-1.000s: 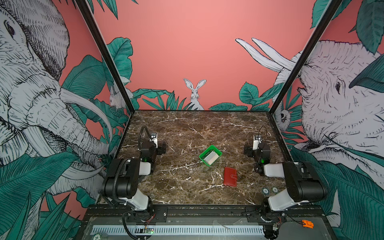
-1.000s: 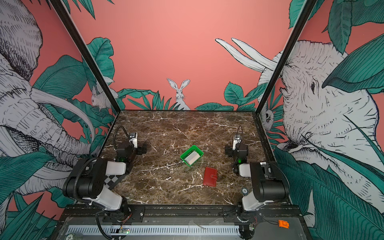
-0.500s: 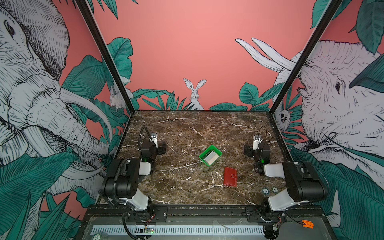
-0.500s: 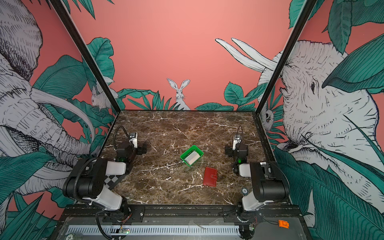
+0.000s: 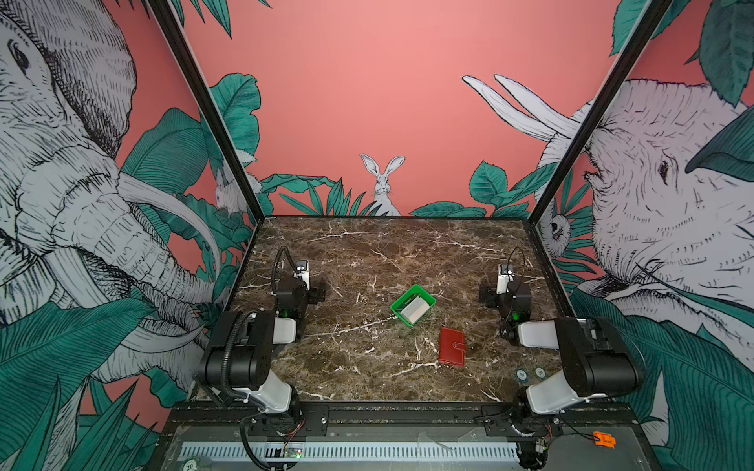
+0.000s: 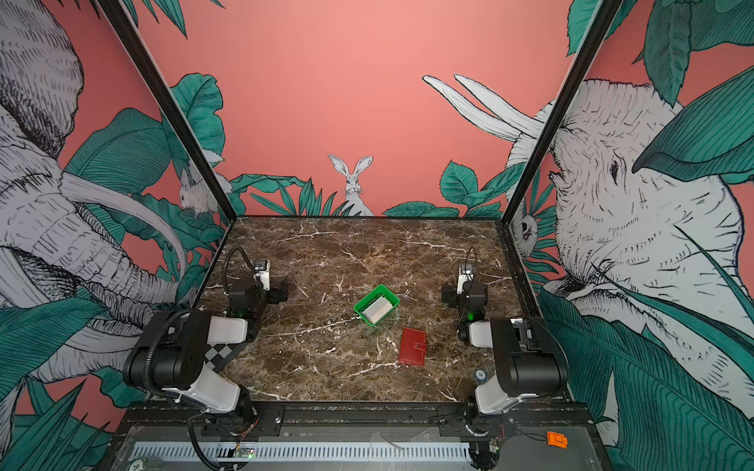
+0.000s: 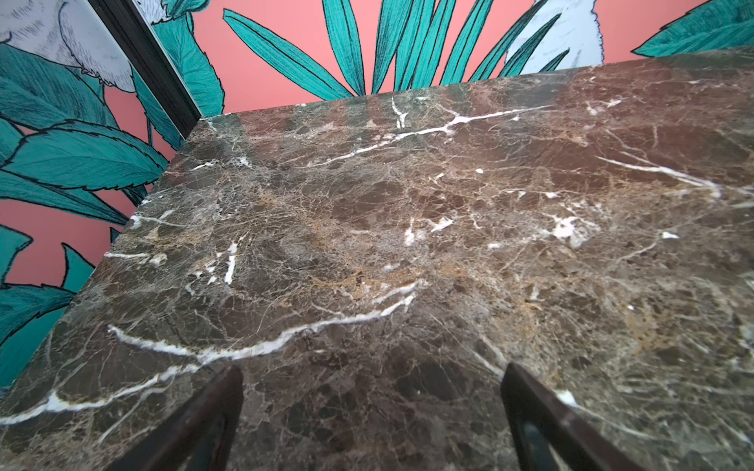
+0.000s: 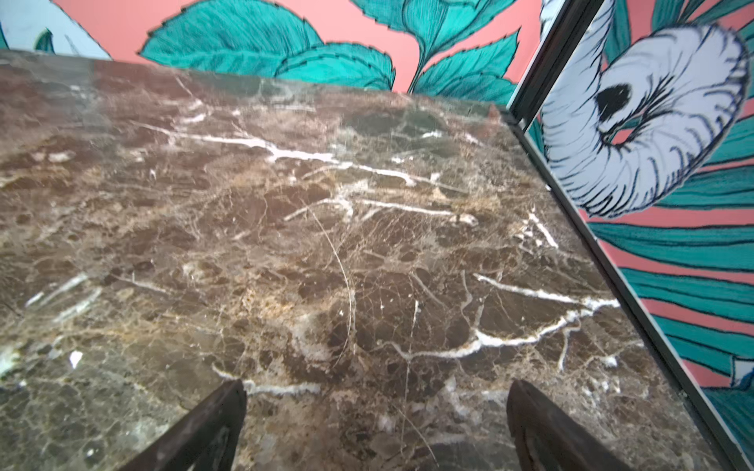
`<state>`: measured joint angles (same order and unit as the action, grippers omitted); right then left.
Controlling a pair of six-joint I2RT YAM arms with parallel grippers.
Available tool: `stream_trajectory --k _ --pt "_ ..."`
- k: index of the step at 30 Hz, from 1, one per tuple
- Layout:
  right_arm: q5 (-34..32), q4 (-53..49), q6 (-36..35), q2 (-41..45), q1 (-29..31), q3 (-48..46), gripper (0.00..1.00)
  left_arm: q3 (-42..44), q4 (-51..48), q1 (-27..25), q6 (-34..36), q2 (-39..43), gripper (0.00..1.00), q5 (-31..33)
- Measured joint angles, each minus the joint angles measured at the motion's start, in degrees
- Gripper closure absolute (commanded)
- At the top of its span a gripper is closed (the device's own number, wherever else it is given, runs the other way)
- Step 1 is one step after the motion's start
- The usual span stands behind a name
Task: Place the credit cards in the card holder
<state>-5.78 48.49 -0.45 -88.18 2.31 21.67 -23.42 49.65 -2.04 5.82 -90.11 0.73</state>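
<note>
Spread apart and empty: left hand (image 7: 372, 412), right hand (image 8: 376, 414). Pale credit cards (image 5: 415, 308) in green tray (image 5: 403, 296), 11 o'clock from closed card holder (image 5: 452, 346): probably light, stiff, slick; best pinched by edges.

Top views overlook table (image 5: 408, 244); wrist views skim it.

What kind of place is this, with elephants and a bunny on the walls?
Probably a robot practice booth: two black-and-white robot arms sit at a brown marble-look tabletop, boxed in by pink printed jungle wall panels.
</note>
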Motion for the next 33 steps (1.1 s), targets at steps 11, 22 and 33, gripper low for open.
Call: stream_trajectory --k 11,22,33 --pt "-0.07 3.43 0.02 0.7 0.0 -2.56 0.02 3.34 3.43 0.0 0.24 0.83 0.01 -0.37" --pt "-1.07 -5.2 0.26 9.55 0.0 -0.35 0.02 0.46 -8.28 0.0 -1.11 13.2 0.01 0.7" --pt "-0.33 -30.05 8.87 26.51 0.48 7.43 0.02 -7.72 -36.39 -1.36 -10.95 29.44 0.01 -4.09"
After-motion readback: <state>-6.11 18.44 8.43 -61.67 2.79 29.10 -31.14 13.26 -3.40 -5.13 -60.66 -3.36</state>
